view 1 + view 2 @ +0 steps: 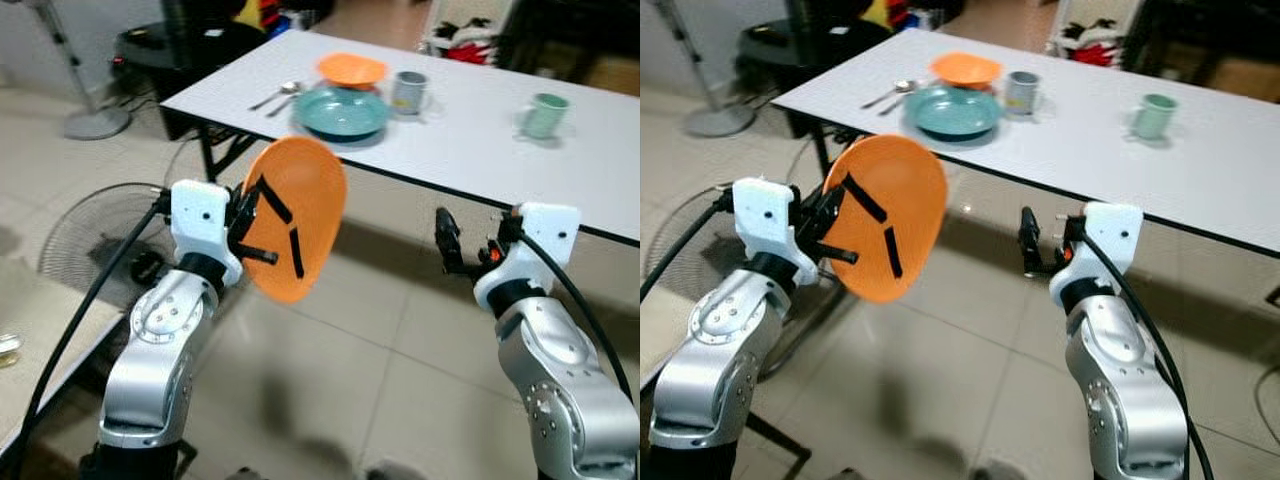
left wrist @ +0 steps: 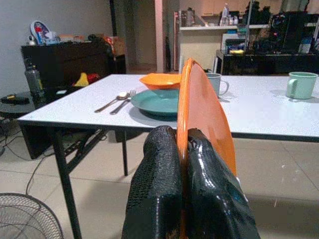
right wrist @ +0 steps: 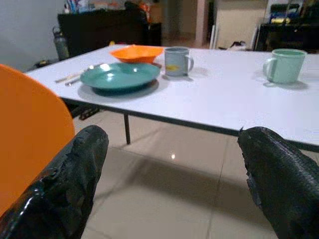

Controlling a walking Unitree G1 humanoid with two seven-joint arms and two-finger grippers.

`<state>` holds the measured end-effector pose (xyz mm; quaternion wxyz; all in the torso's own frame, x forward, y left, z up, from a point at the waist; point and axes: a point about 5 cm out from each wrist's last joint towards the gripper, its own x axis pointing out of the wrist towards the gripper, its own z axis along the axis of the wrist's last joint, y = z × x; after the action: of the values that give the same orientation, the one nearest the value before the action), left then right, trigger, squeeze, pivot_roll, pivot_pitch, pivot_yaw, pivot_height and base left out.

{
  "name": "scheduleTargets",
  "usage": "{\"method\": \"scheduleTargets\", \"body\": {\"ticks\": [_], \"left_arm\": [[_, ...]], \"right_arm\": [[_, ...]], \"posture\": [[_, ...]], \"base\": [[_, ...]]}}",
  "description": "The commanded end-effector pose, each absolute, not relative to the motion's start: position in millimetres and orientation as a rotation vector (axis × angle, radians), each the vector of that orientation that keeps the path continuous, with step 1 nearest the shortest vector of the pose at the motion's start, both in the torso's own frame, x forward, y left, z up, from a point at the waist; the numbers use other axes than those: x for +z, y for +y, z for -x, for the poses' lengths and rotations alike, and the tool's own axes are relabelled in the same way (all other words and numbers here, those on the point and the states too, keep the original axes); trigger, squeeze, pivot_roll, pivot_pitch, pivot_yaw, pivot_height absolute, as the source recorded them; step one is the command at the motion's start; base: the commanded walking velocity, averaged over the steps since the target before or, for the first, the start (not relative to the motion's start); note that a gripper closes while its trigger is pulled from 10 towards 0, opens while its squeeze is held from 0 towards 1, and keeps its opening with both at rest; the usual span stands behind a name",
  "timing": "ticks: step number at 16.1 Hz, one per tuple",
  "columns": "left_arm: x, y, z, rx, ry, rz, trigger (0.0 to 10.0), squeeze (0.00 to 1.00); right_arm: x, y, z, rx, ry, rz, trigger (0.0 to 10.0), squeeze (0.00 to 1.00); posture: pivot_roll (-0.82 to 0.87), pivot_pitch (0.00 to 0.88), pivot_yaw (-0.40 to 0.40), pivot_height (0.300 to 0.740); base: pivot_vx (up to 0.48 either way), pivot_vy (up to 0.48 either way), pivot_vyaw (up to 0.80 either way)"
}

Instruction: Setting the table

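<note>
Two silver arms reach toward a long white table (image 1: 470,150), whose far end runs out of the picture on the right. On the left, the left gripper (image 1: 268,228) is pinched tight on the rim of a flat round orange plastic plate (image 1: 300,215), held tilted almost on edge in the air short of the table; its black fingers (image 2: 158,189) press both faces of the plate and hide its lower edge in the wrist view. On the table, going rightward, lie a metal spoon and fork (image 1: 277,96), a round teal plate (image 1: 342,110), a shallow orange bowl (image 1: 351,69) behind it, a grey mug (image 1: 408,92), then well apart a pale green mug (image 1: 544,114). The right gripper (image 1: 449,243) hovers short of the table edge, higher than its top, fingers spread wide and holding nothing. A floor fan (image 1: 95,235) stands at far left, partly hidden behind the left arm.
</note>
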<state>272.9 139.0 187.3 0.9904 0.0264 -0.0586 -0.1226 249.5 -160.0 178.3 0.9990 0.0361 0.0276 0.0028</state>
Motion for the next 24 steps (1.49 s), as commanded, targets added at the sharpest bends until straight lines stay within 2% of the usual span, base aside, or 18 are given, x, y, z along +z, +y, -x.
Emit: {"method": "scheduleTargets", "body": {"ticks": [1, 2, 8, 11, 14, 21, 24], "left_arm": [[196.9, 134.0, -271.7, -0.265, -0.169, -0.048, 10.0, 0.00], [197.1, 132.8, -271.4, -0.271, -0.169, -0.049, 10.0, 0.00], [194.1, 131.7, -271.8, -0.283, -0.164, -0.048, 10.0, 0.00], [190.7, 134.6, -271.8, -0.280, -0.141, -0.046, 10.0, 0.00], [188.5, 133.6, -270.7, -0.311, -0.143, -0.056, 10.0, 0.00], [183.6, 127.6, -270.4, -0.347, -0.121, -0.052, 10.0, 0.00], [183.8, 127.6, -270.4, -0.352, -0.122, -0.049, 10.0, 0.00]], "right_arm": [[173.1, -162.9, -247.2, -0.006, 0.090, -0.069, 10.0, 0.53], [172.2, -162.4, -245.6, 0.000, 0.097, -0.067, 10.0, 0.00], [168.2, -160.9, -243.2, -0.017, 0.123, -0.011, 10.0, 0.00], [167.9, -163.3, -245.5, -0.046, 0.110, 0.049, 10.0, 0.00], [165.9, -158.7, -243.3, -0.001, 0.125, -0.046, 10.0, 0.00], [167.5, -159.9, -247.5, -0.002, 0.116, -0.061, 10.0, 0.00], [169.1, -158.2, -248.8, 0.012, 0.105, -0.057, 10.0, 0.00]], "posture": [[0.09, 0.000, 0.010, 0.727], [0.08, 0.000, 0.011, 0.727], [0.07, 0.000, 0.021, 0.727], [0.07, 0.000, 0.020, 0.727], [0.08, 0.000, 0.023, 0.727], [0.08, 0.000, 0.019, 0.727], [0.08, 0.000, 0.013, 0.727]], "base": [[0.000, -0.289, 0.00], [0.000, -0.292, 0.00], [0.000, -0.299, 0.00], [0.000, 0.000, 0.00], [0.000, 0.000, 0.00], [0.262, 0.000, -0.75], [0.268, 0.000, -0.15]]}}
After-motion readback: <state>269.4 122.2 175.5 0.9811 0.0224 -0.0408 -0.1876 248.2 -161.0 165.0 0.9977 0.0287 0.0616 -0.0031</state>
